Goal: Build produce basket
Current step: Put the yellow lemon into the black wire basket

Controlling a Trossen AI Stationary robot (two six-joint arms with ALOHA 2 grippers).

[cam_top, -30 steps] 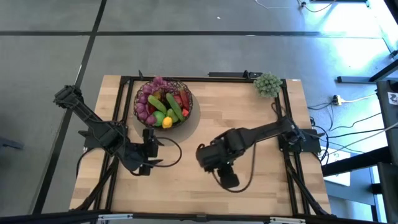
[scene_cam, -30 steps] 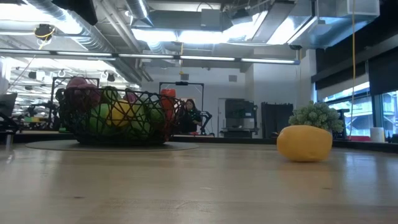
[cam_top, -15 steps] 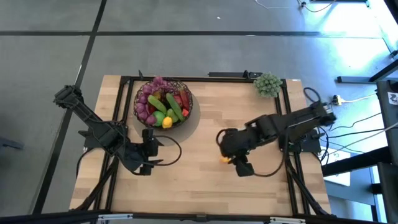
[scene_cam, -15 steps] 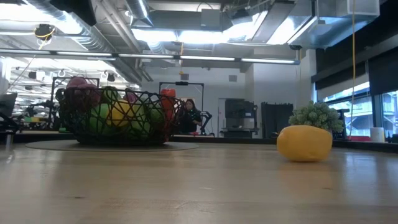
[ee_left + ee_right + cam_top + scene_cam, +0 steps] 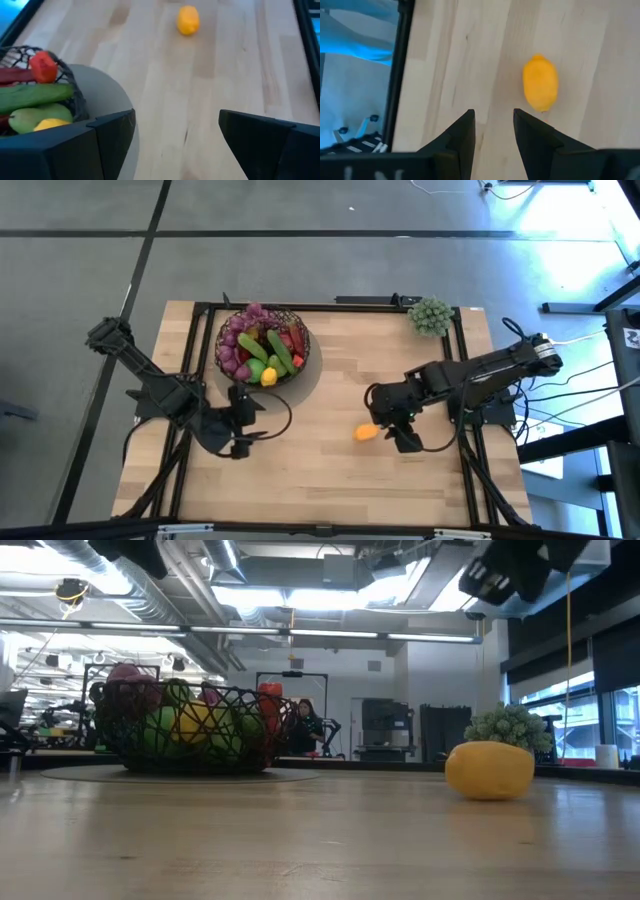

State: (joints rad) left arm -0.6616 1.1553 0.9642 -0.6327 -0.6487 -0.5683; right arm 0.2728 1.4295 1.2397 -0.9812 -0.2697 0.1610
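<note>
One lemon (image 5: 366, 432) lies loose on the bare wooden table (image 5: 320, 480), right of centre and toward the near side, well apart from the basket (image 5: 263, 344). My right gripper (image 5: 385, 417) hangs just beside that lemon, on its right, above the boards; its fingers (image 5: 462, 132) stand narrowly parted with nothing between them, and the lemon sits clear of their tips. My left gripper (image 5: 247, 400) waits at the near side of the basket, fingers (image 5: 112, 132) spread wide and holding nothing. Inside the basket, at the far left of the table, I note purple grapes (image 5: 238, 340), a cucumber (image 5: 279, 349), a red pepper (image 5: 293, 340), a green mango (image 5: 253, 346) and a second lemon (image 5: 268, 376). Beyond, a pale-green bushy clump (image 5: 430, 315) stands at the far right corner.
</note>
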